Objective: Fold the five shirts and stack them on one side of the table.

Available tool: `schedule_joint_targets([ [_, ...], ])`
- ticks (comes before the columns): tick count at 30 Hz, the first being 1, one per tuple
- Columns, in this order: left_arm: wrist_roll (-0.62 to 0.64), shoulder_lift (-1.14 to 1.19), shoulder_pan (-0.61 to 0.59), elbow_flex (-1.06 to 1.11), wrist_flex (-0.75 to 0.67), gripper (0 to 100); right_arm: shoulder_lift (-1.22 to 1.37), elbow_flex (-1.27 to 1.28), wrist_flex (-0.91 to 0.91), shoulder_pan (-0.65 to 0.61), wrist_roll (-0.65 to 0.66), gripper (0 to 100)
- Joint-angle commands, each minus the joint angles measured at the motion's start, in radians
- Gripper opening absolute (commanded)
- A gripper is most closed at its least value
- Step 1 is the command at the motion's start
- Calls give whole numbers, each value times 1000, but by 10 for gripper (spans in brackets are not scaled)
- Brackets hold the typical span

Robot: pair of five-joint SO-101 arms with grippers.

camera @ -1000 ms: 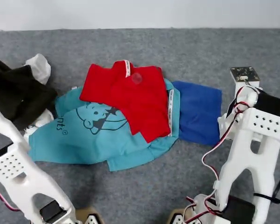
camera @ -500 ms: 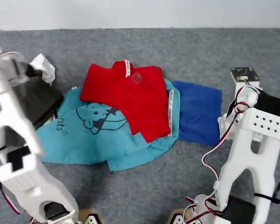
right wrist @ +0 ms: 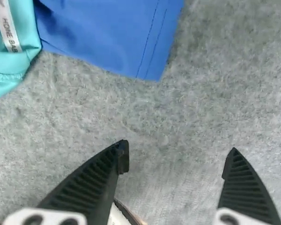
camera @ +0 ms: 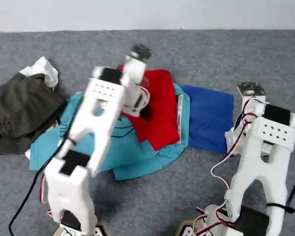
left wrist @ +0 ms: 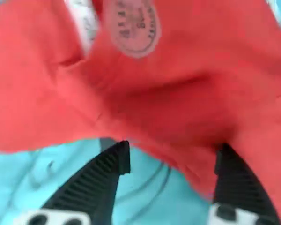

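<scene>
Got the left pincer (left wrist: pixel 173 150) spread open right over the red shirt (camera: pixel 162 113), draped on the teal shirt (camera: pixel 137 158) mid counter (camera: pixel 226 49), way closer than the right pincer (right wrist: pixel 178 149), open too, beside the blue shirt (camera: pixel 209 118).

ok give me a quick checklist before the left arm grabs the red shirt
1. left tool open: ok
2. left tool over the red shirt: ok
3. nothing lying on the red shirt: ok
4. pinch would miss the teal shirt underneath: cannot tell
5. right tool open, over bare table beside the blue shirt, out of the way: ok
</scene>
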Motion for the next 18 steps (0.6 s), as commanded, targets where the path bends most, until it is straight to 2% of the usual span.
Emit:
schedule_joint_targets([
  [1,28,129,-14,-15,-57,287,-5,2,-13,7,-6,329],
  [4,34,252,-54,-48,-41,287,-5,2,-13,7,-6,329],
  [8,31,381,-103,-189,110,275,-5,2,-15,7,-6,329],
  [10,29,428,-130,-280,181,219,-5,2,-15,7,-6,329],
  [14,-23,523,-199,-476,279,3,-5,5,-27,7,-6,329],
  [16,-75,555,-245,-562,347,21,-5,5,-27,7,-6,329],
  [18,-83,560,-307,-602,341,11,-5,5,-27,7,-6,329],
])
